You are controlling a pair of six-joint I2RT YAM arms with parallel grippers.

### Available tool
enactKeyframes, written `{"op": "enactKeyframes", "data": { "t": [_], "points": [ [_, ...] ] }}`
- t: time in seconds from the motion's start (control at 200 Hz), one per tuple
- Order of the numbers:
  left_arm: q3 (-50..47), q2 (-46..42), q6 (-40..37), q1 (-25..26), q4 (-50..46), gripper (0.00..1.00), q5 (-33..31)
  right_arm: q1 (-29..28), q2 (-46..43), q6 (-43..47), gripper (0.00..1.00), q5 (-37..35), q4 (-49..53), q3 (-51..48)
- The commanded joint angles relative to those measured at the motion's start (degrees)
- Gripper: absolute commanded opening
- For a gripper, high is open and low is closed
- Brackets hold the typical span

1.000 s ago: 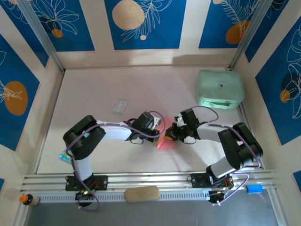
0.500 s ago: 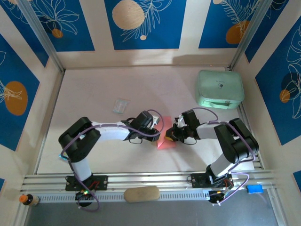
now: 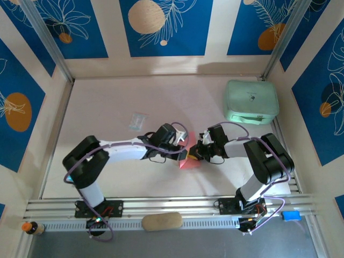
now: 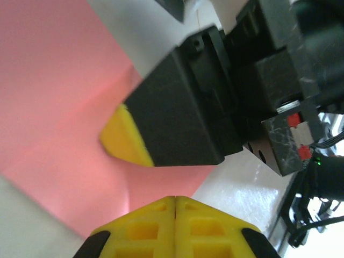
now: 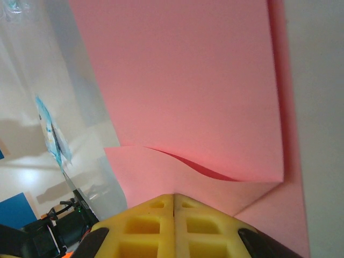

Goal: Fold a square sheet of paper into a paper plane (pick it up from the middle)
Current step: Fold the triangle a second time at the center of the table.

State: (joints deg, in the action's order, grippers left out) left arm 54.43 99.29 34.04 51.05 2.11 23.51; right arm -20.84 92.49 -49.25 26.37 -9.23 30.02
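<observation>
Down and left of the green case [image 3: 251,101], closer to the arm bases, the pink paper [image 3: 189,163] lies on the table [image 3: 107,97]. It is well apart from the case. The paper is not flat. From the right wrist camera I can see one flap folded over the sheet, and its bent edge lifts up a little.

Both of my arms reach in to the paper. The left gripper [image 3: 183,153] comes at it from the side far from the case. The right gripper [image 3: 195,155] comes from the side nearer the case. Their tips almost meet over the middle of the paper.

The left jaws are pressed tight together, with just a thin line between the yellow fingers [image 4: 145,231]. They sit over the paper, but I cannot tell if they touch it or grip it.

The right jaws are pressed tight together too. The folded flap runs right up to them, and from the left wrist camera one yellow tip rests on the paper. I cannot tell if any paper is caught between them.

A small clear packet [image 3: 138,120] lies further left of the case than the paper. A tan pad [image 3: 161,221] sits much nearer to me than the case, down by the arm bases.
</observation>
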Motion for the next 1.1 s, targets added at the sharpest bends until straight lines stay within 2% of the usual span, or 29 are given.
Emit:
{"op": "enactKeyframes", "data": {
  "t": [0.0,0.215,0.605,1.095],
  "points": [
    [2.5,2.9,1.7,0.5,0.5,0.0,6.5,0.6,1.7,0.8,0.0,-3.5,4.1,-0.9],
    [3.7,7.0,3.9,0.4,0.1,0.0,9.4,0.7,2.0,0.7,0.0,-3.6,4.5,-0.7],
    [4.4,9.5,1.8,0.3,-5.4,0.0,4.9,0.7,1.9,0.9,0.0,-3.7,4.8,-0.6],
    [-0.5,8.1,1.5,0.2,-3.6,0.0,4.7,1.1,2.0,1.5,0.0,-4.1,5.5,-0.7]
  ]
}}
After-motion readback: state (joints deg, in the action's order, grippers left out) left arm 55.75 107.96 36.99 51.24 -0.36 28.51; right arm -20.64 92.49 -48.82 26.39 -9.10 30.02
